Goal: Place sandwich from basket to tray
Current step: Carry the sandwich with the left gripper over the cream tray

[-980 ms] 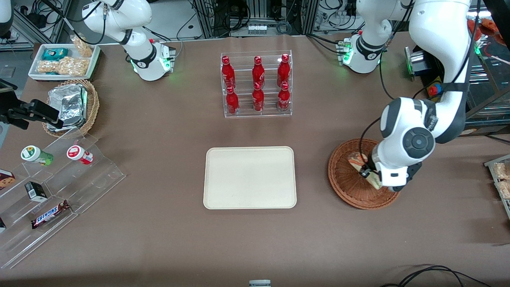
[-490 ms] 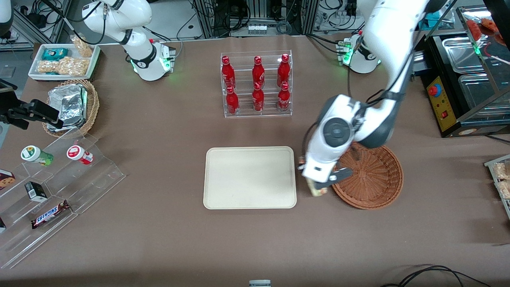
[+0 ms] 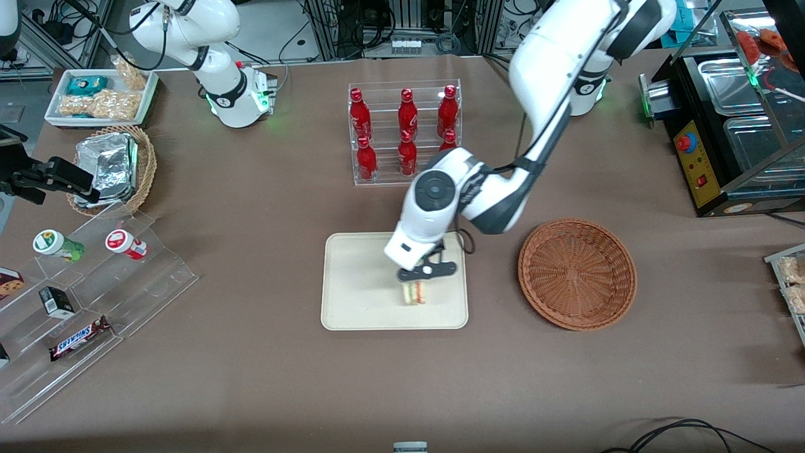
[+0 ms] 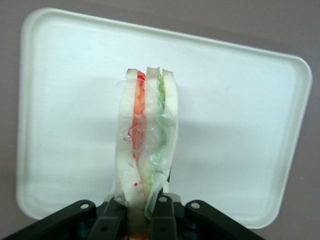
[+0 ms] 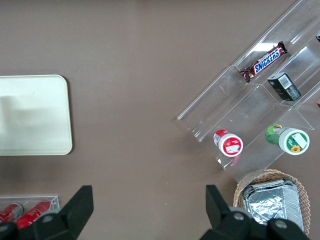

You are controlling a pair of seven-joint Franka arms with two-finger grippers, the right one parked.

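The sandwich (image 3: 414, 293), a wedge in clear wrap with orange-red and green filling, hangs in my left gripper (image 3: 420, 281) above the cream tray (image 3: 352, 277), over the tray's part nearer the basket and the front camera. The gripper is shut on the sandwich. In the left wrist view the sandwich (image 4: 146, 150) stands between the black fingers (image 4: 161, 216) of the gripper (image 4: 140, 212) with the tray (image 4: 240, 125) under it. The reddish-brown wicker basket (image 3: 577, 274) lies empty beside the tray, toward the working arm's end of the table.
A clear rack of red bottles (image 3: 405, 133) stands farther from the front camera than the tray. A stepped clear display with snacks (image 3: 82, 296), a tan basket of foil packs (image 3: 113, 167) and a white snack bin (image 3: 100, 95) lie toward the parked arm's end.
My gripper has carried the sandwich out of the basket, past the tray's edge, to above the tray. The basket is now empty.
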